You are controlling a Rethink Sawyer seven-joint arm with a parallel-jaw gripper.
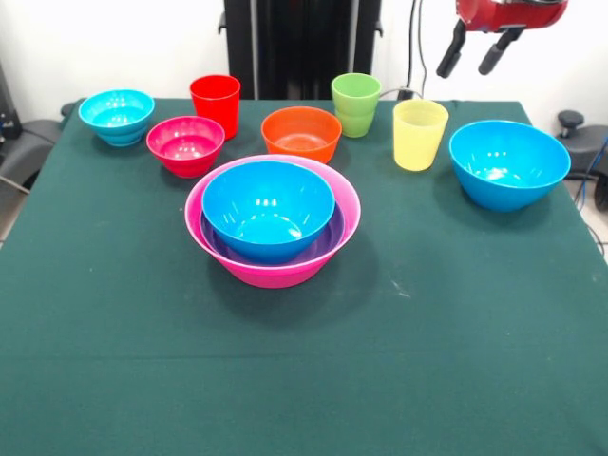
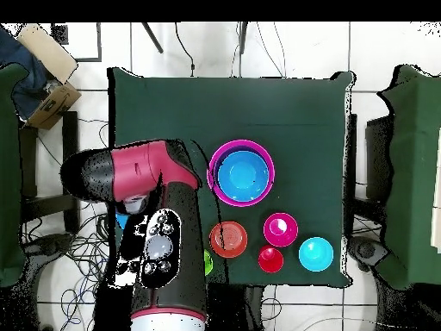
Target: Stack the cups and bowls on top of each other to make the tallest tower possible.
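Observation:
The tower stands mid-table: the pink bowl (image 1: 271, 274) holds the purple bowl (image 1: 324, 245) with a blue bowl (image 1: 268, 209) nested on top; it also shows in the overhead view (image 2: 242, 174). Along the far side stand the cyan bowl (image 1: 116, 116), red cup (image 1: 216, 104), magenta-red bowl (image 1: 185, 145), orange bowl (image 1: 301, 133), green cup (image 1: 356, 104), yellow cup (image 1: 420, 134) and second blue bowl (image 1: 509, 163). My gripper (image 1: 473, 55) hangs open and empty at the top right, high above and in front of the yellow cup and the second blue bowl.
Dark green cloth covers the table (image 1: 304, 380). In the overhead view my arm (image 2: 159, 233) hides the yellow cup and second blue bowl; the orange bowl (image 2: 228, 239), magenta-red bowl (image 2: 280, 228), red cup (image 2: 270, 259) and cyan bowl (image 2: 315, 253) show beside it.

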